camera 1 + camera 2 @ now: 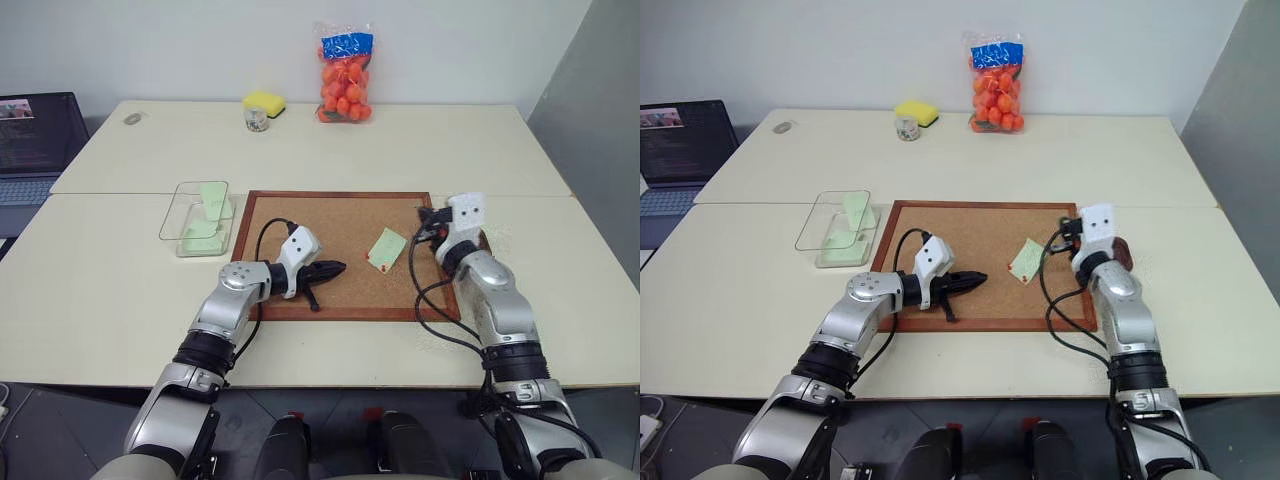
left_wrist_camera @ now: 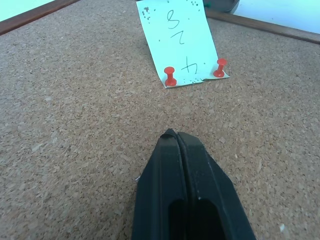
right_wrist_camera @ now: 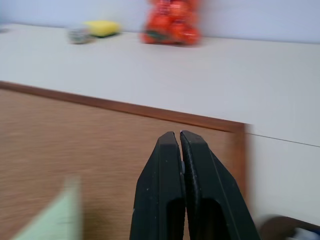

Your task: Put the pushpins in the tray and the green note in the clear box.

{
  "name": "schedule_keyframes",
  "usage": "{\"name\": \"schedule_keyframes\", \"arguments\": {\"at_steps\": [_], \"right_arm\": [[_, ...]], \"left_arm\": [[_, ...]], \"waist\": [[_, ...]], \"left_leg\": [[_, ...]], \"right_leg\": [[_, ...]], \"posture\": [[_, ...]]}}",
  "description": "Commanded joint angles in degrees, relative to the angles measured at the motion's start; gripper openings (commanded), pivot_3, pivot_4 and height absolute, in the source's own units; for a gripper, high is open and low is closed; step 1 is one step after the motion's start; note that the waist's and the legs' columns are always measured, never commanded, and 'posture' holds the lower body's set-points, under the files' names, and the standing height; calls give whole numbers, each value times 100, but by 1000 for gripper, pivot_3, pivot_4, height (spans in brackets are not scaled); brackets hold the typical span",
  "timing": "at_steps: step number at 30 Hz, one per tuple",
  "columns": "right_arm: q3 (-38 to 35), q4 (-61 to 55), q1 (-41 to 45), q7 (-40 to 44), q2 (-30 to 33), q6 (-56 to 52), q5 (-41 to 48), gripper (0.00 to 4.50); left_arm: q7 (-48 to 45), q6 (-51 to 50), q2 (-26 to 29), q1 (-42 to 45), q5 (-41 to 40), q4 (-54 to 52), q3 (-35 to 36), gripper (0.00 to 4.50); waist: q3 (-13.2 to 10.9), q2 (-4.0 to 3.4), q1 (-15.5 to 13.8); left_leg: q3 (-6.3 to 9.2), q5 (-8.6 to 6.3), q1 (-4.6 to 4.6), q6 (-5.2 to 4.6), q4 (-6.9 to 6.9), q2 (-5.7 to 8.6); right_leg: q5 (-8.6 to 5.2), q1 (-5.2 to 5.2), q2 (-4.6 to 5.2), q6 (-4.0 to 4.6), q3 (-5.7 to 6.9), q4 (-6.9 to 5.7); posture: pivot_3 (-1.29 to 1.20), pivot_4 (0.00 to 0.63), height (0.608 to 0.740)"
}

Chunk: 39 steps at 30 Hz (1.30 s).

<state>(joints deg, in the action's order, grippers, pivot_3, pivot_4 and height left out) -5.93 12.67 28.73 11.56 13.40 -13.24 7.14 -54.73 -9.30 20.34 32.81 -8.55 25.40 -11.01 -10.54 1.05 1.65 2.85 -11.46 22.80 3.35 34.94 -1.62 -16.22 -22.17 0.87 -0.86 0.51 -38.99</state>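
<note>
A pale green note point(image 2: 179, 40) with handwriting lies on the right part of the cork board point(image 1: 300, 225), held by two red pushpins point(image 2: 170, 76) along one edge. My left gripper point(image 2: 176, 135) is shut and empty. It lies low over the cork and points at the note from a short way off. My right gripper point(image 3: 179, 135), also shut and empty, hovers over the board's right edge, beside the note. The dark reddish-brown tray point(image 1: 1123, 250) peeks out from under my right wrist. The clear box point(image 1: 200, 217) stands left of the board with green notes inside.
A bag of orange balls point(image 1: 345, 75), a yellow sponge point(image 1: 265, 102) and a small jar point(image 1: 256, 118) stand at the table's far edge. An open laptop point(image 1: 35, 140) sits on the far left. The board has a raised wooden frame point(image 1: 340, 313).
</note>
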Motion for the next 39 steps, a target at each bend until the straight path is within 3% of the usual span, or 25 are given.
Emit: {"name": "schedule_keyframes", "arguments": {"at_steps": [1,16,17,18,21,35,39], "right_arm": [[-388,-59,9,-585,192,-119,-185,8],[-519,-681,-360,-469,189,-1093,157,8],[-530,-693,-362,-478,193,-1102,152,528],[-541,-714,-368,-479,197,-1110,154,623],[-545,-796,-403,-462,206,-1133,157,1493],[-461,-1096,-641,-358,233,-1341,170,4280],[-460,-950,-685,-499,261,-1247,8,4280]], "left_arm": [[41,-168,92,-185,264,274,-143,0],[-45,-141,111,-165,290,259,-179,0],[-50,-138,111,-163,293,260,-179,0],[-58,-131,114,-165,297,261,-180,0],[-69,-114,115,-161,306,273,-182,0],[-30,-82,18,-145,329,327,-181,0],[-60,-82,13,-103,331,358,-187,0]], "waist": [[0,0,0],[1,-2,6],[1,-2,6],[1,-2,6],[1,-2,6],[1,-2,4],[1,-2,3]], "left_leg": [[0,0,0,0,0,0],[-2,0,1,0,-1,0],[-2,0,1,0,-1,0],[-2,0,1,0,-1,0],[-2,0,1,0,-1,-1],[-3,0,2,0,-2,0],[-3,0,2,0,-2,0]], "right_leg": [[0,0,0,0,0,0],[0,-1,-1,0,-2,1],[0,-1,-1,0,-2,1],[0,-1,-1,0,-2,1],[0,-1,-2,0,-1,1],[0,-2,-2,0,-2,2],[-1,-2,-1,0,-1,4]], "posture": [[0,150,740],[0,150,740],[0,150,740],[0,150,740],[0,150,740],[0,150,740],[0,150,740]]}}
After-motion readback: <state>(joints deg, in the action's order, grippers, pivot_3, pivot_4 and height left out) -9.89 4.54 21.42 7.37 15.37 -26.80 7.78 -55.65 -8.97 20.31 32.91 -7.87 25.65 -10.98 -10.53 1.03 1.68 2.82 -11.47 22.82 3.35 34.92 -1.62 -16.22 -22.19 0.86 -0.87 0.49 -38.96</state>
